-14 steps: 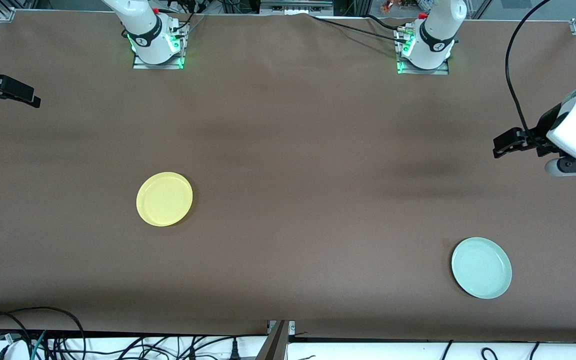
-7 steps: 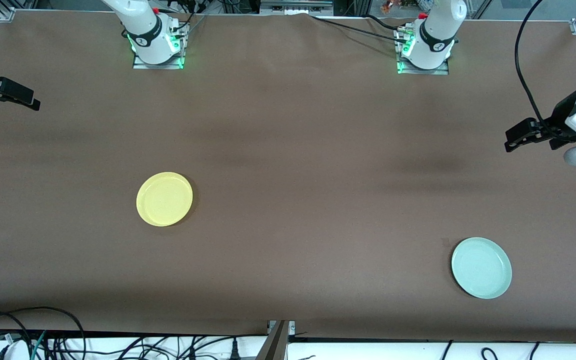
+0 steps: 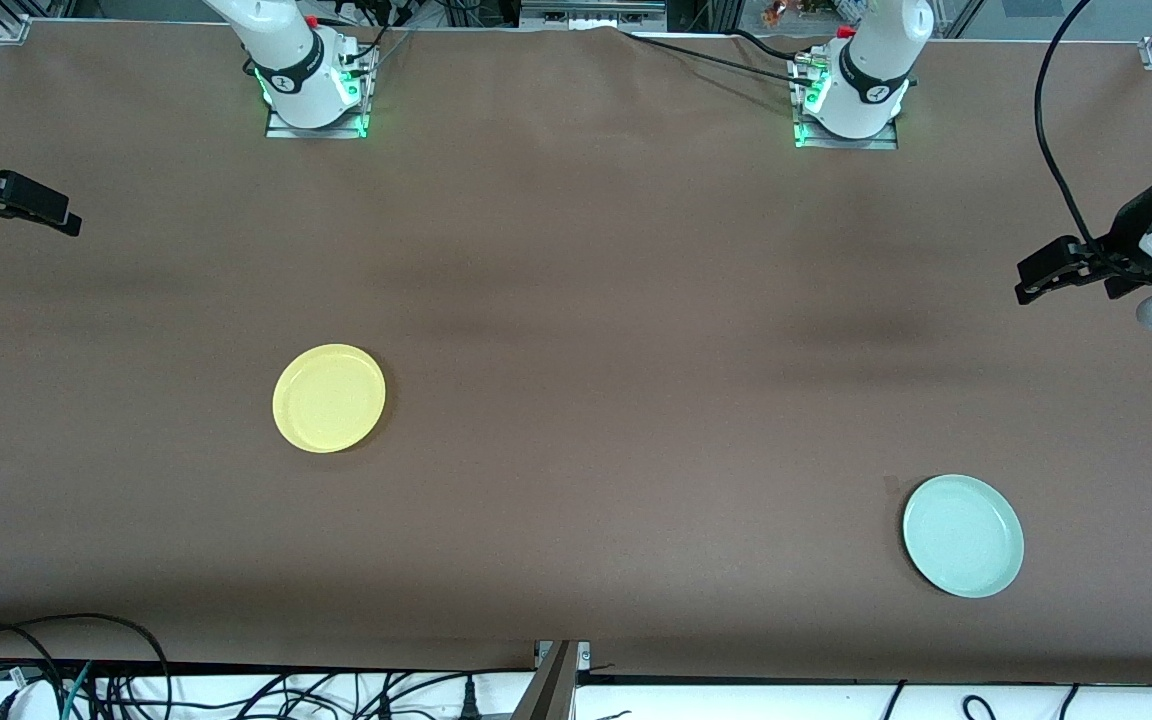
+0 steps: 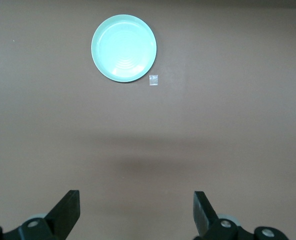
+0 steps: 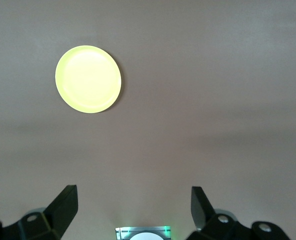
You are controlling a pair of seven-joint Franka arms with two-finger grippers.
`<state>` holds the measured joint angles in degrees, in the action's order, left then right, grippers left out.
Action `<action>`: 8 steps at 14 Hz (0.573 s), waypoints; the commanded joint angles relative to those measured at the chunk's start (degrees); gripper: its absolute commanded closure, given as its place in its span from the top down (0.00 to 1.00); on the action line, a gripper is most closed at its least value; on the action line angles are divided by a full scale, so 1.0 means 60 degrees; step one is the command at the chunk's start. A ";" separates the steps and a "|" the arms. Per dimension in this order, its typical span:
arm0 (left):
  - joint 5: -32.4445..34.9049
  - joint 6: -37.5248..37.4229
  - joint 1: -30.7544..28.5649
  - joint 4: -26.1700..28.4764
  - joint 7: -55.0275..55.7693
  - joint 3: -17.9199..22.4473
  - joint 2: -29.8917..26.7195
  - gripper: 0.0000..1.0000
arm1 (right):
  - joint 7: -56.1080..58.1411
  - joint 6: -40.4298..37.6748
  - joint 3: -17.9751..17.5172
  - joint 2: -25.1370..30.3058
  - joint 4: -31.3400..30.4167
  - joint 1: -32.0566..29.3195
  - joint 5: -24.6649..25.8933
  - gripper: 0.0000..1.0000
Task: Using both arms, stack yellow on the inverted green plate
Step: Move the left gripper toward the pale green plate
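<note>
The yellow plate (image 3: 329, 398) lies flat on the brown table toward the right arm's end; it also shows in the right wrist view (image 5: 88, 79). The pale green plate (image 3: 963, 535) lies flat, hollow side up, nearer the front camera toward the left arm's end; it also shows in the left wrist view (image 4: 124, 48). My left gripper (image 3: 1034, 284) (image 4: 136, 210) is open and empty, high over the table's end, well away from the green plate. My right gripper (image 3: 66, 218) (image 5: 133, 205) is open and empty over the table's other end, far from the yellow plate.
A small clear scrap (image 4: 154, 80) (image 3: 891, 485) lies on the table beside the green plate. The arm bases (image 3: 314, 90) (image 3: 851, 100) stand along the table's edge farthest from the front camera. Cables (image 3: 86, 680) hang below the table's near edge.
My left gripper has drawn back and up toward the left arm's end of the table. My right gripper has shifted slightly. Both plates have stayed put.
</note>
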<state>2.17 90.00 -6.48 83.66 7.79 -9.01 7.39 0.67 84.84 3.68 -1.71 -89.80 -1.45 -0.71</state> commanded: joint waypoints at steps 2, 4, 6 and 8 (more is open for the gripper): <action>-0.0025 -0.0073 -0.0077 -0.0013 -0.0141 -0.0022 -0.0060 1.00 | -0.0038 0.0069 -0.0027 -0.0023 0.0083 -0.0051 0.0104 1.00; 0.0004 -0.0073 -0.0077 -0.0013 -0.0141 -0.0007 -0.0045 1.00 | -0.0038 0.0113 -0.0027 -0.0023 0.0083 -0.0036 0.0104 1.00; 0.0005 -0.0087 -0.0149 0.0089 -0.0156 -0.0007 0.0260 1.00 | -0.0038 0.0113 -0.0027 -0.0023 0.0083 -0.0036 0.0104 1.00; 0.0106 0.0015 -0.0339 0.0017 -0.0156 0.0008 0.1004 1.00 | -0.0038 0.0113 -0.0027 -0.0023 0.0083 -0.0022 0.0089 1.00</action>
<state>2.25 89.81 -7.19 84.49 7.79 -8.89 9.03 0.67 85.41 3.73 -1.86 -89.80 -1.45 -0.70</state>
